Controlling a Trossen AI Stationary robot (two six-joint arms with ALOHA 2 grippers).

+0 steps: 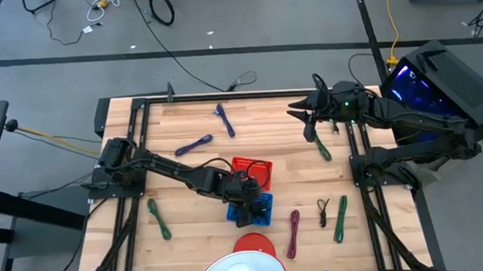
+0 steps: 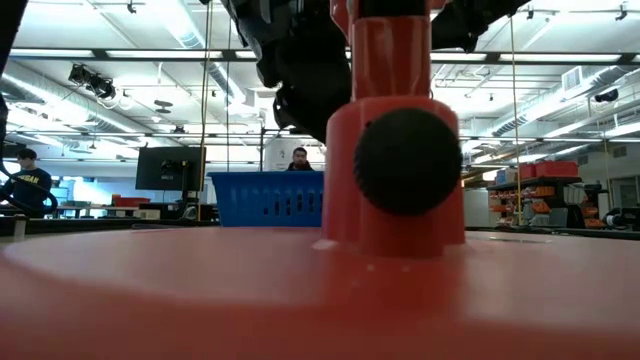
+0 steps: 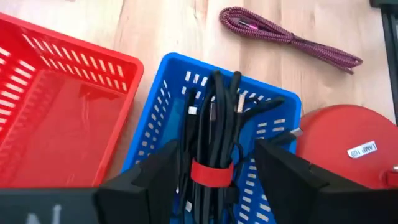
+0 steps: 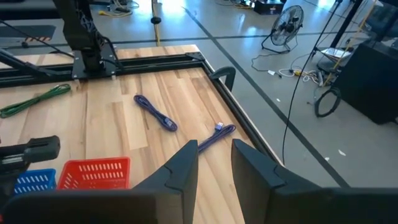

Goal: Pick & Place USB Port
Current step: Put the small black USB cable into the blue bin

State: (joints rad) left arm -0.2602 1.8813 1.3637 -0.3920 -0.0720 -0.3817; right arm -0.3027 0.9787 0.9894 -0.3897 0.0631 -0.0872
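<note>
A black cable bundle [image 3: 214, 124] with a red tie [image 3: 211, 172] lies in the blue basket [image 3: 163, 87], which sits next to the red basket [image 3: 56, 106]. My left gripper [image 3: 217, 180] hangs over the blue basket [image 1: 250, 209], open, one finger on each side of the bundle. My right gripper [image 4: 214, 163] is open and empty, raised above the table's far right part [image 1: 305, 119], near a green cable [image 1: 322, 149].
Loose cables lie about: purple [image 1: 193, 144], blue [image 1: 224, 120], green [image 1: 158, 218], maroon [image 1: 294, 233], black [image 1: 323, 212], green [image 1: 341, 218]. A red lamp base [image 1: 252, 244] stands at the near edge and fills the low view [image 2: 390, 180]. People sit beyond the table [image 2: 300, 158].
</note>
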